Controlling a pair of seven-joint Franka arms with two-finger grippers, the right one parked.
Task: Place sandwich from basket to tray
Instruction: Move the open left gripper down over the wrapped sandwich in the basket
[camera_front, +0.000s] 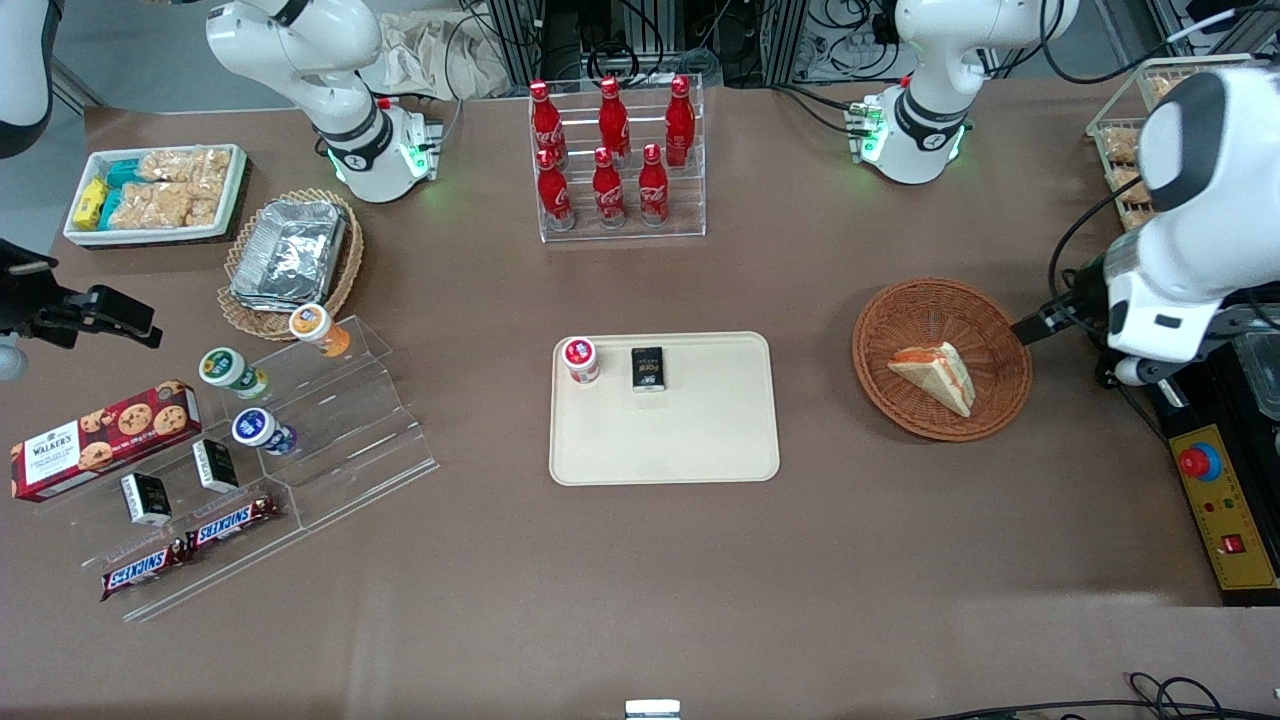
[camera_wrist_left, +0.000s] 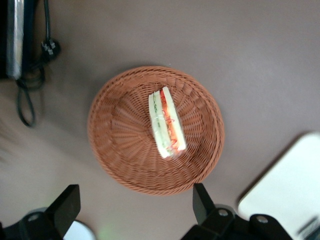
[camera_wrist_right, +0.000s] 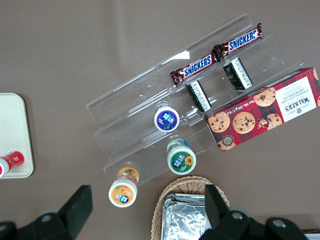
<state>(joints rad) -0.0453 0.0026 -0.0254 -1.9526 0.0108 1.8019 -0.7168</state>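
Wicker basket (camera_front: 941, 358) holds the sandwich (camera_front: 935, 374), untouched, near the working arm's end, while the gripper (camera_wrist_left: 135, 210) hangs above it with fingers (camera_wrist_left: 67, 207) spread and empty, so grasp, lift and carry to the tray (camera_front: 700, 440) all remain.

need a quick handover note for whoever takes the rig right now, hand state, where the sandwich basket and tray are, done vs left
Hand: open, empty, hovering above the basket, not touching anything.
Sandwich: lying in the basket, toward the working arm's end of the table.
Tray: at the table's middle, beside the basket; a red-lidded cup and a small black box stand on it, the rest bare.
Done: hand positioned over the basket.
Left: descend, grip the sandwich, lift, carry it over, set it on the tray's bare part, release.
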